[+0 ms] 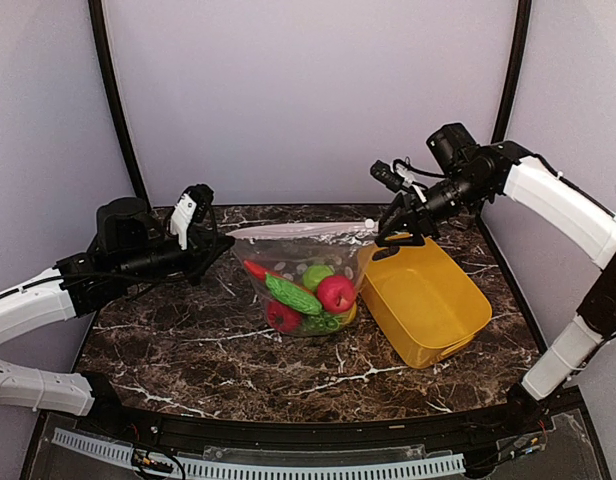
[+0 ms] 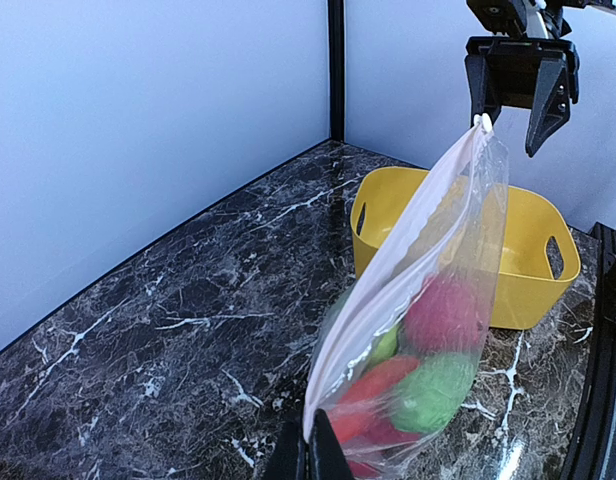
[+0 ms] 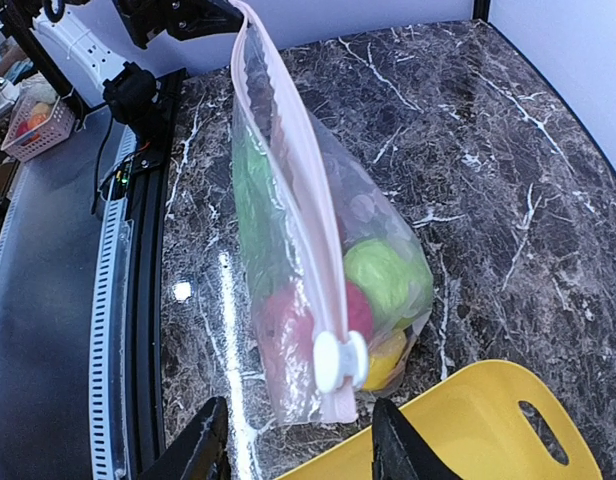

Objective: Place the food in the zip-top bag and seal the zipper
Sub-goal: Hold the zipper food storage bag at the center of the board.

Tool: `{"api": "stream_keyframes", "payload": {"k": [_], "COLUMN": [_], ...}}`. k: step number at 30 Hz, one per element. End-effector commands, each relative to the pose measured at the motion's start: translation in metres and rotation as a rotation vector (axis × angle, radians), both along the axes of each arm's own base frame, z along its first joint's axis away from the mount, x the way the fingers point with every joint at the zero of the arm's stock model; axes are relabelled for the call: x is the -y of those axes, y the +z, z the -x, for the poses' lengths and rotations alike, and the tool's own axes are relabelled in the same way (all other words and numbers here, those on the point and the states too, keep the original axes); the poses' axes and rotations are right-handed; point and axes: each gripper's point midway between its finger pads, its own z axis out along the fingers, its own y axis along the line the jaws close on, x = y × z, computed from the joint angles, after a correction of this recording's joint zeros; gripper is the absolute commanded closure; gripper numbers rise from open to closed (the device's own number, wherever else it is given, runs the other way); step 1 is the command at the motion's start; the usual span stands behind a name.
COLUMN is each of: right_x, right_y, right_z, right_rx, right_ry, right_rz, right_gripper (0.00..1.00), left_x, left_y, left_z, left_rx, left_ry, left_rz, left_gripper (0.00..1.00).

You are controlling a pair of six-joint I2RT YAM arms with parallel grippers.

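my left claw (image 2: 310, 455) pinches a corner of the zip-top bag (image 1: 298, 250), food (image 1: 334, 293) inside, beside the yellow tub (image 1: 428, 300). my right claw (image 3: 300, 440) is open. the bag looks floppy and slippy; i'd grab the stiffer zipper (image 3: 286, 170).

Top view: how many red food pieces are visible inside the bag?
3: apple at right, round piece at bottom left, long one at upper left; more may be hidden.

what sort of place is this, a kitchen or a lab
Most likely a robot lab test cell, not a kitchen: plain pale wall panels box in a marble-patterned table, the left arm and right arm are mounted at its near edge, and the food in the zip-top bag looks like toys.
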Motion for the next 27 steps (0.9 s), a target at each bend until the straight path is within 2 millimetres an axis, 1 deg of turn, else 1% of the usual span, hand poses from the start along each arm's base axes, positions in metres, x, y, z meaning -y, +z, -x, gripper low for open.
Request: {"api": "stream_keyframes", "payload": {"k": [1, 6, 8, 10, 13, 16, 17, 21, 22, 23, 24, 25, 26, 27], "right_x": [-0.002, -0.009, -0.011, -0.014, -0.016, -0.015, -0.014, -0.013, -0.012, -0.012, -0.013, -0.014, -0.016, -0.018], "right_y": [0.009, 0.012, 0.013, 0.014, 0.013, 0.012, 0.013, 0.013, 0.014, 0.015, 0.017, 0.020, 0.023, 0.026], "right_z": [0.006, 0.005, 0.002, 0.000, -0.002, -0.001, -0.001, 0.001, 0.001, 0.002, 0.004, 0.007, 0.010, 0.012], "right_rx": [-0.007, -0.035, -0.043, -0.050, -0.062, -0.061, -0.056, -0.038, -0.032, -0.023, -0.016, -0.005, 0.008, 0.021], "right_ry": [0.015, 0.035, 0.039, 0.044, 0.046, 0.047, 0.047, 0.048, 0.046, 0.049, 0.054, 0.062, 0.073, 0.083], "right_rz": [-0.067, -0.100, -0.106, -0.113, -0.115, -0.111, -0.110, -0.106, -0.103, -0.103, -0.100, -0.102, -0.104, -0.105], "right_gripper": [0.54, 0.60, 0.67, 0.73, 0.88, 0.98, 1.00, 1.00, 1.00, 1.00, 1.00, 1.00, 1.00, 1.00], "left_x": [-0.006, -0.006, -0.004, -0.004, -0.003, -0.004, -0.005, -0.006, -0.006, -0.008, -0.007, -0.004, -0.002, 0.004], "left_y": [-0.005, -0.004, -0.004, -0.004, -0.003, 0.000, 0.000, 0.003, 0.016, 0.017, 0.038, 0.048, 0.070, 0.081], "left_z": [-0.003, -0.002, -0.002, -0.002, -0.003, -0.002, -0.003, -0.003, -0.004, -0.003, -0.001, 0.003, 0.005, 0.010], "left_rx": [-0.015, -0.014, -0.016, -0.019, -0.016, -0.010, -0.009, -0.014, 0.003, -0.014, 0.008, 0.010, 0.031, 0.042], "left_ry": [0.037, 0.034, 0.029, 0.026, 0.026, 0.029, 0.031, 0.038, 0.040, 0.044, 0.036, 0.008, -0.004, -0.037], "left_rz": [0.013, 0.024, 0.027, 0.027, 0.027, 0.028, 0.026, 0.016, 0.028, 0.017, 0.046, 0.060, 0.099, 0.120], "left_gripper": [0.99, 0.99, 0.99, 0.99, 0.99, 0.99, 0.99, 0.99, 0.92, 0.86, 0.73, 0.67, 0.57, 0.52]}}
